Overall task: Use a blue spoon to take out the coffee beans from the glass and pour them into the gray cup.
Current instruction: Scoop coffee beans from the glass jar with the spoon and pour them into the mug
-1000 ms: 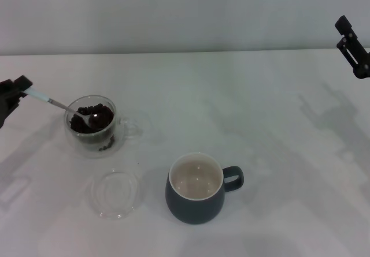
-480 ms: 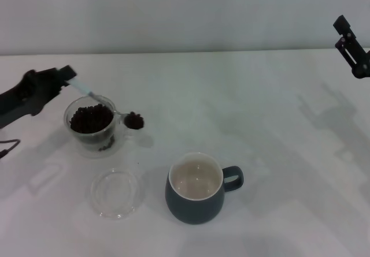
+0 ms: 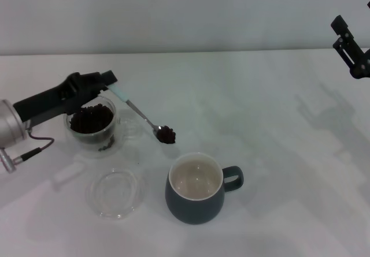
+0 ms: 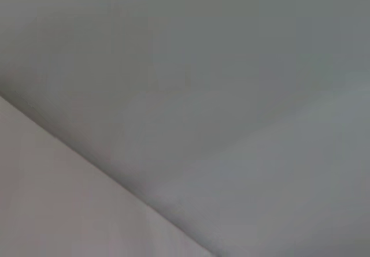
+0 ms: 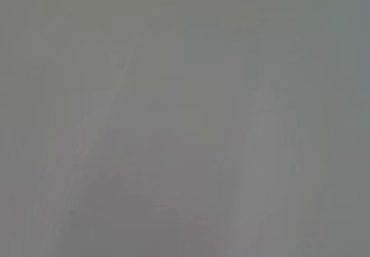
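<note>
My left gripper (image 3: 105, 79) is shut on the pale blue handle of the blue spoon (image 3: 136, 112). The spoon slants down to the right, and its bowl carries a small heap of coffee beans (image 3: 166, 134) above the table between the glass and the gray cup. The glass (image 3: 91, 123) stands at the left, under my left arm, with many dark beans in it. The gray cup (image 3: 195, 189) stands in front of the spoon's bowl, its cream inside bare and its handle to the right. My right gripper (image 3: 348, 48) is parked high at the far right. Neither wrist view shows any of these things.
A flat clear round dish (image 3: 114, 193) lies in front of the glass, left of the cup. A few loose beans (image 3: 106, 148) lie at the glass's foot. The white table (image 3: 277, 141) ends at a pale wall behind.
My left arm has swung right. The spoon rose out of the glass with beans and moved right and forward, from over the glass to near the gray cup's rim.
</note>
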`<state>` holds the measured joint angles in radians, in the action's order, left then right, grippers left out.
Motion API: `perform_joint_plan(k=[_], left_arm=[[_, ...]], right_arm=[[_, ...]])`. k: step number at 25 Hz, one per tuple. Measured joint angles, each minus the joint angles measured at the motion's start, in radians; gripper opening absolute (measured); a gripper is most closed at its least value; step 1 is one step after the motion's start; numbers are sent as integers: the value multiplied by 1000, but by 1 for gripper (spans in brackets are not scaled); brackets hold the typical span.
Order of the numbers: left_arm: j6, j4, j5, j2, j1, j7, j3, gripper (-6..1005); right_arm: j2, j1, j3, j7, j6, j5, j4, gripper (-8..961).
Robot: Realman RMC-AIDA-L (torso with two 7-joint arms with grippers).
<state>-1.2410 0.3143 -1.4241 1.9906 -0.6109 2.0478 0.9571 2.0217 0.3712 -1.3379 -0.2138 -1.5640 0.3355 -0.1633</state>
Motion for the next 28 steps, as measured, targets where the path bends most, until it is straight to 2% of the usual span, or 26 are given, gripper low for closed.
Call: perform_joint_plan(k=[7,18,28], left_arm=[[-9,7,-17,9,-27,-11,49,139],[-27,19,-58,10,-62,-23,68,138],[-36,134,-68,21,-71,-107,195,137]], right_arm=[[0,0,-16,-11,-1,-4,-3,709],[1,0,-24,-13,0,-5,5,709],[2,0,-27,-40,5,-1,6,709]])
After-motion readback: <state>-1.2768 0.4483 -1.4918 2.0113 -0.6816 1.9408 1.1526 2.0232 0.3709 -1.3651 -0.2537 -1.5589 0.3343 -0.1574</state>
